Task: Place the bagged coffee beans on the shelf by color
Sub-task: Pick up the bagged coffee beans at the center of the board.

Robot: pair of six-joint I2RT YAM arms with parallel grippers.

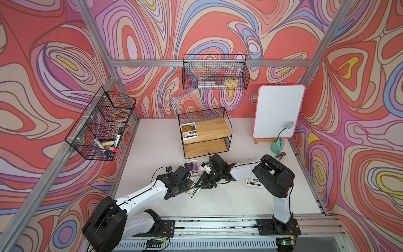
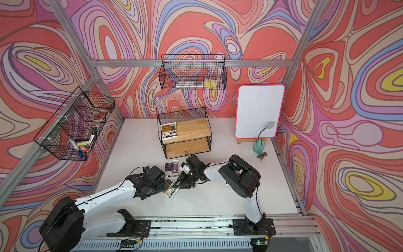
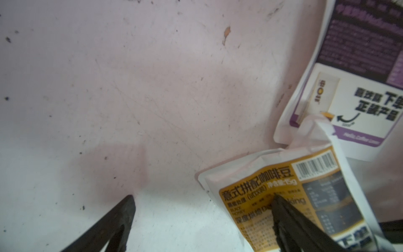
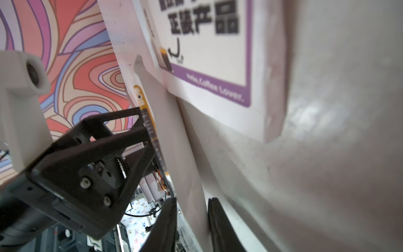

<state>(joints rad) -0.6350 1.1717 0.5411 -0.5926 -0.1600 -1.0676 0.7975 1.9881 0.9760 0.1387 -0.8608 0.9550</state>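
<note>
Top views overlook the whole table (image 1: 218, 203); wrist cameras sit close.

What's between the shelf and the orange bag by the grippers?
A purple-labelled bag lies flat between the shelf and the orange bag; both top views show it.
</note>
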